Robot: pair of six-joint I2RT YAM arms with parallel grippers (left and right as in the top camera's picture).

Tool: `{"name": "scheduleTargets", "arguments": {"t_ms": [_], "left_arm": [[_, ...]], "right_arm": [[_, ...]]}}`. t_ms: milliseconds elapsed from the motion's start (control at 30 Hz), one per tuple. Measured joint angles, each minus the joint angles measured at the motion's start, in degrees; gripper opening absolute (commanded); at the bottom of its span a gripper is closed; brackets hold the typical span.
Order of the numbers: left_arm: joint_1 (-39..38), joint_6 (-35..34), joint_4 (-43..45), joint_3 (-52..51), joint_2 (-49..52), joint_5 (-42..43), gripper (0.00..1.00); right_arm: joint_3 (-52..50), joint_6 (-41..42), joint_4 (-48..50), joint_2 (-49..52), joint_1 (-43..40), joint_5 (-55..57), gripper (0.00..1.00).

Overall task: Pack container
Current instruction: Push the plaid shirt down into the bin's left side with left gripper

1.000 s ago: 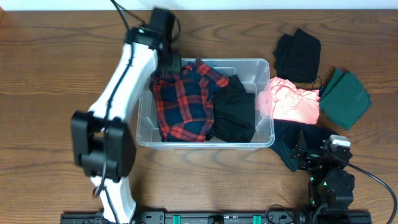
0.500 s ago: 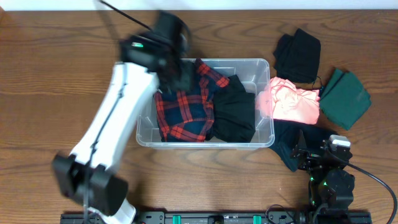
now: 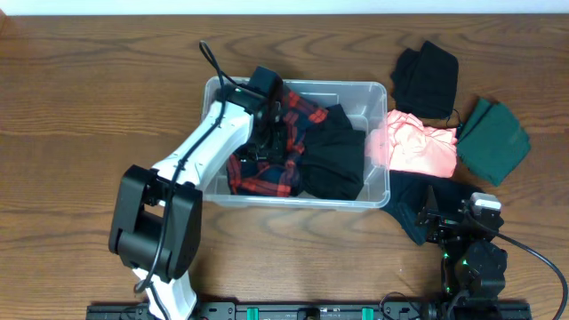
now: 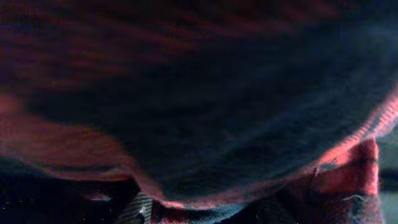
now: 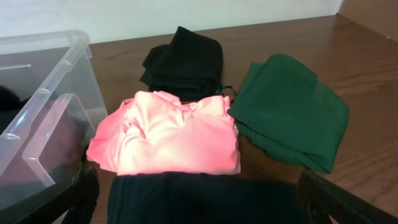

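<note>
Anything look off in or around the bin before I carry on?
Nothing spilled or damaged. One oddity: the left gripper is sunk into the red plaid shirt inside the container, so the left wrist view shows only dark fabric and its jaws cannot be read.

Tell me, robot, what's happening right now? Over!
Left end effector down in the container, buried in plaid shirt, grip unseen. Right end effector open, parked by dark cloth. Pink top, green cloth, black bundle outside it.
</note>
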Motion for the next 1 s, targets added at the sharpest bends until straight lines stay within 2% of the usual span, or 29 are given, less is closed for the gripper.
{"name": "scheduleTargets", "arguments": {"t_ms": [233, 400, 567, 733, 767, 833, 867, 1000], "left_arm": [[6.51, -0.50, 2.03, 0.17, 0.42, 1.44, 0.54], [11.82, -0.44, 4.81, 0.22, 0.57, 0.28, 0.57], [13.14, 0.02, 6.88, 0.22, 0.63, -1.51, 0.57], [13.11, 0.00, 4.46, 2.16, 1.16, -1.66, 0.57], [13.11, -0.07, 3.23, 2.97, 1.18, -1.73, 0.62], [13.11, 0.04, 0.39, 5.05, 1.18, -2.10, 0.91], [13.11, -0.42, -1.27, 6.78, 1.14, -2.10, 0.98], [13.42, -0.83, -5.25, 14.10, -0.70, -5.29, 0.98]], "right_arm": [[0.00, 0.00, 0.02, 0.00, 0.00, 0.00, 0.99], [0.00, 0.00, 0.02, 0.00, 0.00, 0.00, 0.99], [0.00, 0.00, 0.00, 0.00, 0.00, 0.00, 0.99], [0.00, 0.00, 0.00, 0.00, 0.00, 0.00, 0.99], [0.00, 0.00, 0.02, 0.00, 0.00, 0.00, 0.99], [0.00, 0.00, 0.00, 0.00, 0.00, 0.00, 0.99], [0.00, 0.00, 0.02, 0.00, 0.00, 0.00, 0.99], [0.00, 0.00, 0.02, 0.00, 0.00, 0.02, 0.99]]}}
